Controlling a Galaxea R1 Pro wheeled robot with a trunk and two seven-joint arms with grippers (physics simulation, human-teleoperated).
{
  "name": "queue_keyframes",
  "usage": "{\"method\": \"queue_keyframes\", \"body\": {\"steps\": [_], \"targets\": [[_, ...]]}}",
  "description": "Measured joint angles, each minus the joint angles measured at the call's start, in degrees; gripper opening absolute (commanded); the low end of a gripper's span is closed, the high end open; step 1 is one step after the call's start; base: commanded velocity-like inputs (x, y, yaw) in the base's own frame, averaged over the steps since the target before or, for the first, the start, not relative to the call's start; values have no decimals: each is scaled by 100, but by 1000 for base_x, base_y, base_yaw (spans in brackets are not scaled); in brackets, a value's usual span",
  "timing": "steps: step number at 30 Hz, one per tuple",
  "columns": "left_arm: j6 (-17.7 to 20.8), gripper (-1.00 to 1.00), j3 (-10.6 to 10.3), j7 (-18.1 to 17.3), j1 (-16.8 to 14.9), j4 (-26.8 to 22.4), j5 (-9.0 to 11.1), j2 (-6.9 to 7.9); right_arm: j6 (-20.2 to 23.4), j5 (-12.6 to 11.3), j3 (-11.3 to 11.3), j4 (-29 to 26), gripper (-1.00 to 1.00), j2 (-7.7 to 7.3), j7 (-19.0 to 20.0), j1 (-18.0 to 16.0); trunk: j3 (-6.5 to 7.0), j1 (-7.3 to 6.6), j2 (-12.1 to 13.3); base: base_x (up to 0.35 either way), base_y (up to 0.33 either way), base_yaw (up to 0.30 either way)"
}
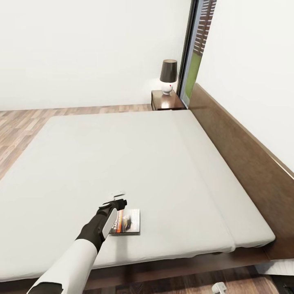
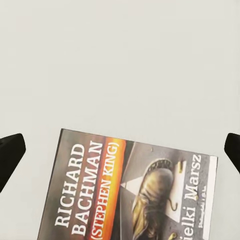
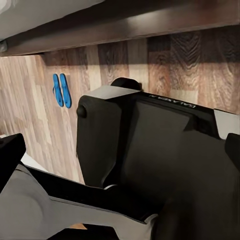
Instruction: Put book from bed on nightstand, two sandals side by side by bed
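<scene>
The book [image 1: 127, 221] lies flat on the off-white mattress of the bed [image 1: 134, 155], near its front edge. Its cover [image 2: 135, 195] reads "(STEPHEN KING)" on an orange band beside a picture of a boot. My left gripper [image 1: 117, 197] hangs just above the book's left edge. It is open, with the dark fingertips [image 2: 10, 157] spread wide and nothing between them. The nightstand [image 1: 165, 102] stands at the far corner beside the headboard. Two blue sandals [image 3: 62, 90] lie side by side on the wood floor near the bed frame. My right gripper [image 3: 120, 152] is open and empty, low over my base.
A lamp [image 1: 168, 75] with a dark shade stands on the nightstand, next to a tall window [image 1: 196, 49]. The brown headboard [image 1: 245, 155] runs along the bed's right side. My black base [image 3: 150, 145] sits on the plank floor [image 3: 200, 65] under the right wrist.
</scene>
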Motion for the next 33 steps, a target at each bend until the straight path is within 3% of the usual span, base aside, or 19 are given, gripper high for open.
{"method": "queue_keyframes", "body": {"steps": [28, 33], "targets": [[4, 100, -5, -7, 0, -24, 6, -17, -3, 0, 0, 0, 100, 0, 0, 0, -503, 615, -1124, 0, 0, 0], [46, 100, -8, -1, -1, -519, 11, -12, -3, 0, 0, 0, 100, 0, 2, 0, -593, 725, -1324, 0, 0, 0]]}}
